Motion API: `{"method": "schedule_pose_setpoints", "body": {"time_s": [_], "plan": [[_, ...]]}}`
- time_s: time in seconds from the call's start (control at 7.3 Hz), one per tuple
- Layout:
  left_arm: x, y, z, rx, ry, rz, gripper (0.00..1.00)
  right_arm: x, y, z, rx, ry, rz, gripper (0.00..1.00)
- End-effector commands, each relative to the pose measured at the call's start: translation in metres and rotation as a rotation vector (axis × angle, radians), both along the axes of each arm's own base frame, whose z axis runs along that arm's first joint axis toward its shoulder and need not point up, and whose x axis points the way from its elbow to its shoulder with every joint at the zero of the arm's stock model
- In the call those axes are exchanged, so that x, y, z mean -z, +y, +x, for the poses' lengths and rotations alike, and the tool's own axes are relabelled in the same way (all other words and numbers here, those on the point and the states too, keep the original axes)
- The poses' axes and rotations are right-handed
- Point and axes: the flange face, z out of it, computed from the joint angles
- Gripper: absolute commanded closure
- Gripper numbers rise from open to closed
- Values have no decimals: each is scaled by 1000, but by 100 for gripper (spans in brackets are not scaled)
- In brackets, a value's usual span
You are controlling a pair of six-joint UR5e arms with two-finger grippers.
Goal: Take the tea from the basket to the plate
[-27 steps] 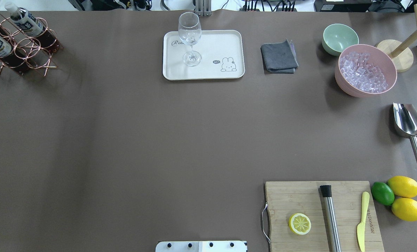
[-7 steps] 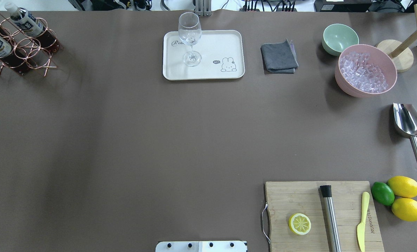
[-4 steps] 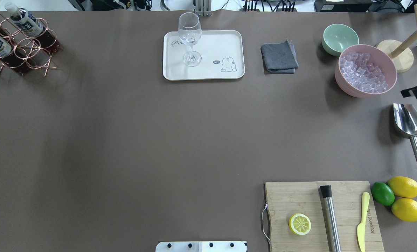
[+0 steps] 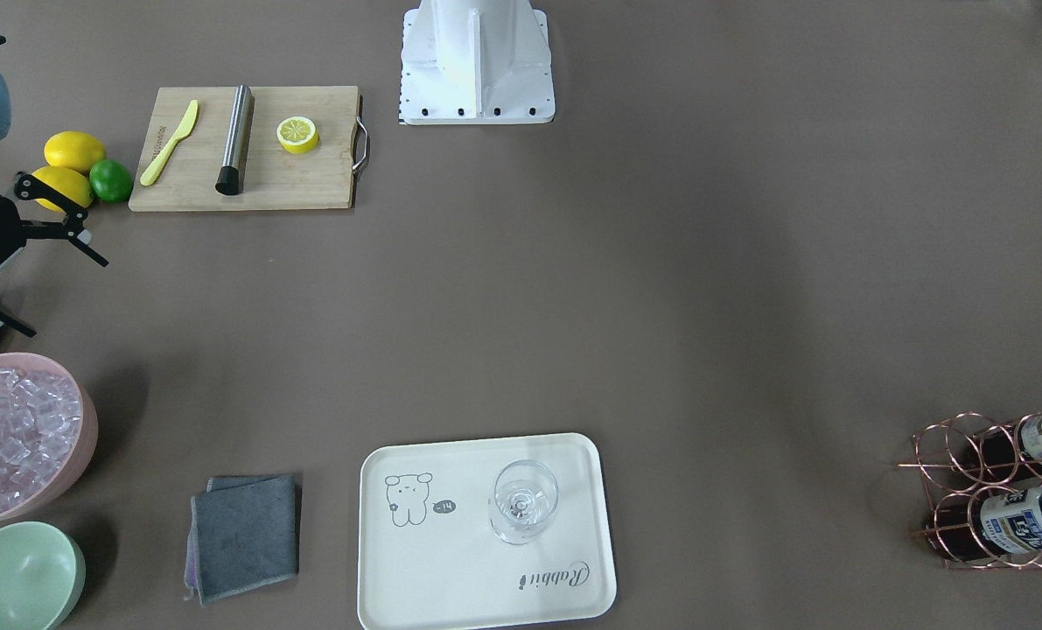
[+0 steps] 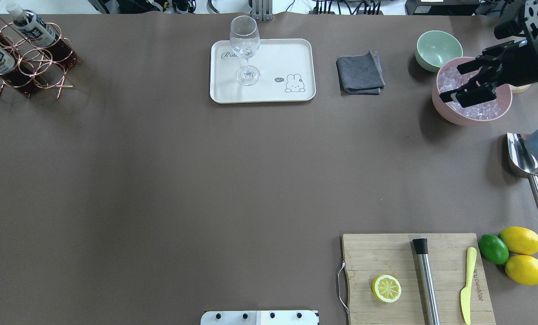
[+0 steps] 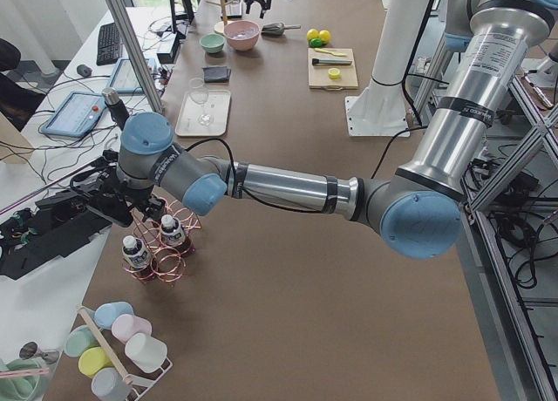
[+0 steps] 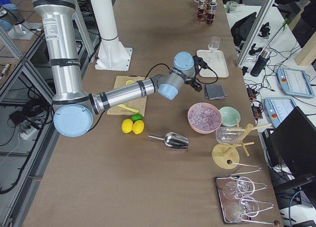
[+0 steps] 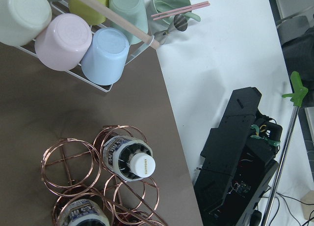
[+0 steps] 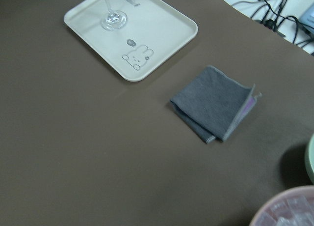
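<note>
Tea bottle [image 8: 139,165] upright in basket [image 8: 65,161] ring, cap up, at corner of counter [image 5: 205,180]. Left tool [image 6: 122,207] over basket, likely lining up on cap; jaws open. Right tool [image 5: 451,83] spread open above counter beside ice bowl [image 5: 449,116], holding nothing. Plate [image 5: 278,58] carries glass [image 5: 245,45]; room beside it for bottle.

You'll find the basket [image 5: 37,58] in the corner of the counter farthest from the robot's base, at the robot's left end, with bottles [image 5: 29,25] sitting in its rings. Near the middle of that same far edge lies the tray [image 5: 269,58]. A glass [image 5: 245,49] stands on its half nearer the basket. Just right of the tray lies a cloth [image 5: 360,73]. Toward the far right corner sits a small bowl [image 5: 438,48], and the ice bowl [image 5: 449,118] is just beside it on the robot's side. A scoop [image 5: 524,155] lies by the right edge, nearer the robot again. In the near right corner, a cutting board [image 5: 368,257] carries a lemon half [image 5: 386,289], a rod [image 5: 427,280] and a knife [image 5: 467,284], left to right. Two lemons [image 5: 520,240] and a lime [image 5: 493,249] cluster just right of it.
</note>
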Motion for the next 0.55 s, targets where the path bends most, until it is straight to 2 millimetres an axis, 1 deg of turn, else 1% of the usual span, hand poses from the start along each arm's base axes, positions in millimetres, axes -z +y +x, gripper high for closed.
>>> {"method": "schedule_pose_setpoints", "body": {"time_s": [0.0,0.14,0.27,0.41], "plan": [[23,-26,53,112,63,-75,2,13,12,-24,-15,-115,166,0],[25,-28,63,127,72,-92,2,11,19,-32,-61,-207,184,0],[25,-31,78,114,64,-93,2,0,27,-46,-62,-274,251,0],[22,-34,82,130,41,-80,13,-11,35,-57,-71,-338,342,0]]}}
